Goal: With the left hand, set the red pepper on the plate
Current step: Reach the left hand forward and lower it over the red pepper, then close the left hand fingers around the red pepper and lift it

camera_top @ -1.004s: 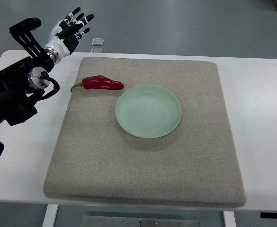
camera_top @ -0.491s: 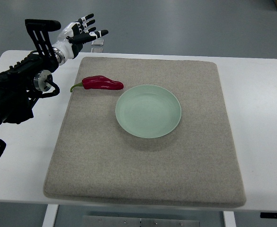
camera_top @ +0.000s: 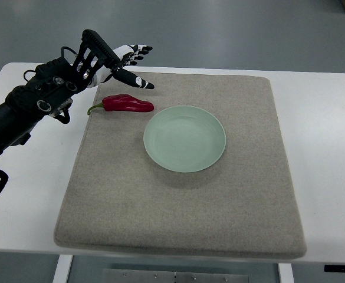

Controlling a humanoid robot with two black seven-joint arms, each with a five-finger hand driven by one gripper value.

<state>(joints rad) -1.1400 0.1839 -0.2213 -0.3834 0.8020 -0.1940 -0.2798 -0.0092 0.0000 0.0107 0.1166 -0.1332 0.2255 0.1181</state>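
Observation:
A red pepper (camera_top: 127, 104) with a green stem lies on the beige mat (camera_top: 184, 200), just left of the pale green plate (camera_top: 184, 138). The plate holds nothing. My left hand (camera_top: 131, 63) hovers above and slightly behind the pepper, fingers spread open, holding nothing. Its black arm comes in from the left edge. The right arm does not show.
The mat covers most of a white table (camera_top: 325, 118). A small metal clip-like part (camera_top: 122, 56) sits at the table's far edge, partly hidden behind the hand. Grey floor lies beyond.
My left hand has swung right and toward the mat, from beyond the table's far-left corner to just above and behind the pepper. Pepper and plate have not moved.

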